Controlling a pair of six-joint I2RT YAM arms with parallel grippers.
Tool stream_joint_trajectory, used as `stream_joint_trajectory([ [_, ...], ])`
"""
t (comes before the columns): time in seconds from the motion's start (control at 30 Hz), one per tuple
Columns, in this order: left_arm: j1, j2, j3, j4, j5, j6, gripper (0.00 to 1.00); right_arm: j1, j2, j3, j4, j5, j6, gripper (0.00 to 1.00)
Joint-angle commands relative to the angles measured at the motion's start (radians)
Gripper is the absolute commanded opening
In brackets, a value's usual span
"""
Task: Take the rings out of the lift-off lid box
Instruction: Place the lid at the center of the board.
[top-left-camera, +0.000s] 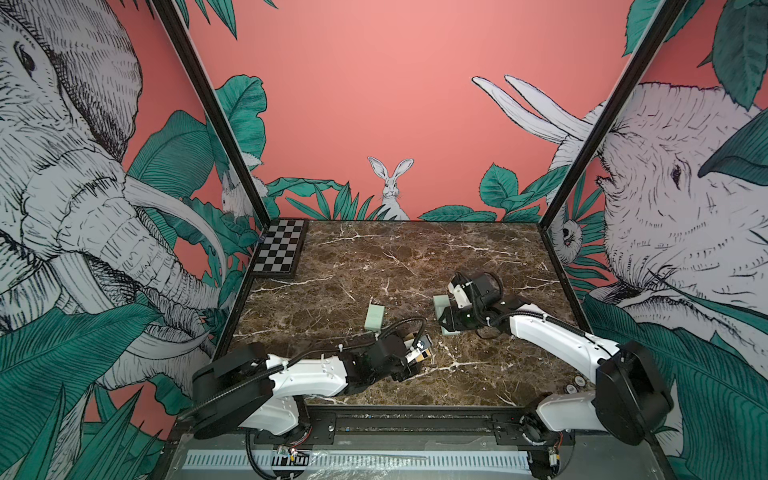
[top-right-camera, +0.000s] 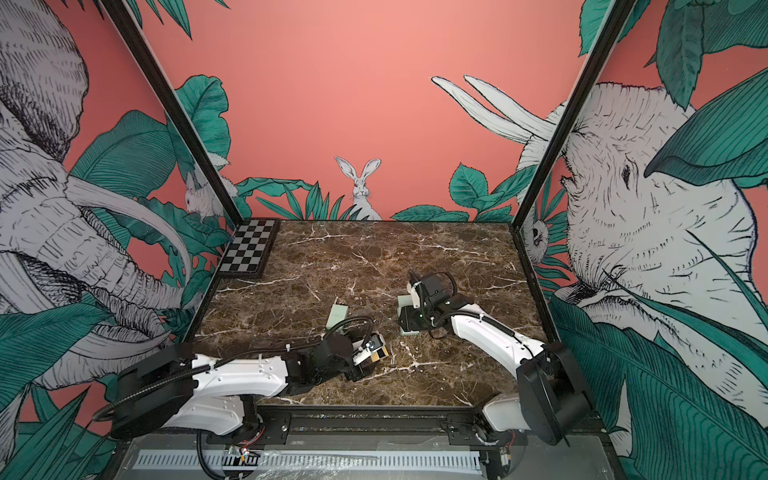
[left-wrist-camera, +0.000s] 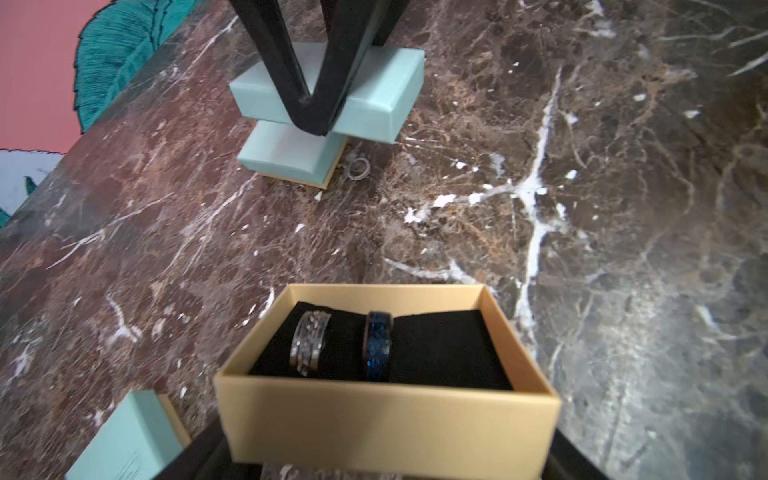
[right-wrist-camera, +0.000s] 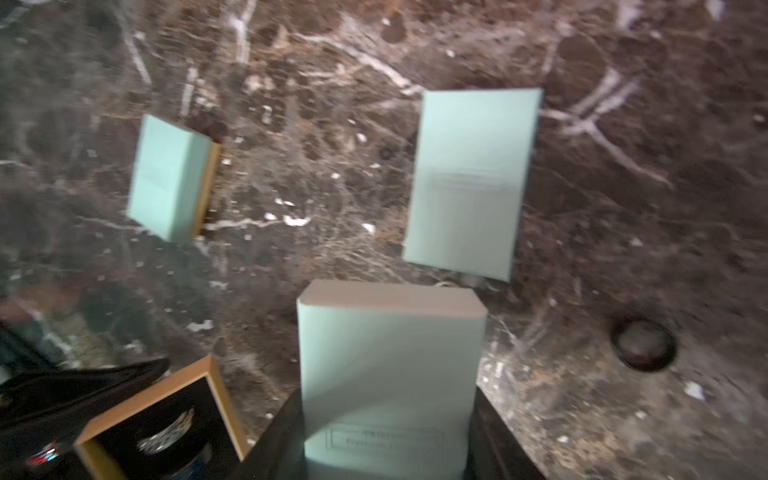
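Tan box (left-wrist-camera: 386, 424) hides left end effector (top-left-camera: 417, 351); rings (left-wrist-camera: 309, 343) half-sunk; blurred lid (right-wrist-camera: 390, 365) probably gripped.

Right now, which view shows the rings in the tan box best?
Left wrist: silver ring and blue ring sit sharp in the tan box. Right wrist shows them blurred at the edge; both top views, too small.

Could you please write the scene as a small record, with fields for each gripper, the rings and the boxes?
Left gripper: jaws shut on the open tan box
Right gripper: jaws shut on a mint-green lid
Boxed rings: silver ring and blue ring, upright in the black insert
Loose rings: small silver ring beside a closed mint box; dark ring lying apart on the table
Other box: second closed mint box
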Motion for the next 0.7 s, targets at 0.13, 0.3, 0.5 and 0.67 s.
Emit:
stream_joint_trajectory([
  [0.13, -0.012, 0.092, 0.110, 0.119, -0.203, -0.200, 0.59, 0.006, -0.010, -0.058, -0.140, 0.216, 0.048, 0.42],
  [0.3, -0.039, 0.214, 0.135, 0.257, -0.411, -0.418, 0.59, 0.005, -0.032, -0.083, -0.154, 0.233, 0.091, 0.43],
  [0.5, -0.122, 0.383, 0.229, 0.271, -0.642, -0.591, 0.62, 0.006, -0.026, -0.095, -0.168, 0.217, 0.127, 0.44],
  [0.67, -0.156, 0.454, 0.247, 0.286, -0.750, -0.701, 0.65, 0.008, -0.022, -0.107, -0.178, 0.209, 0.138, 0.45],
])
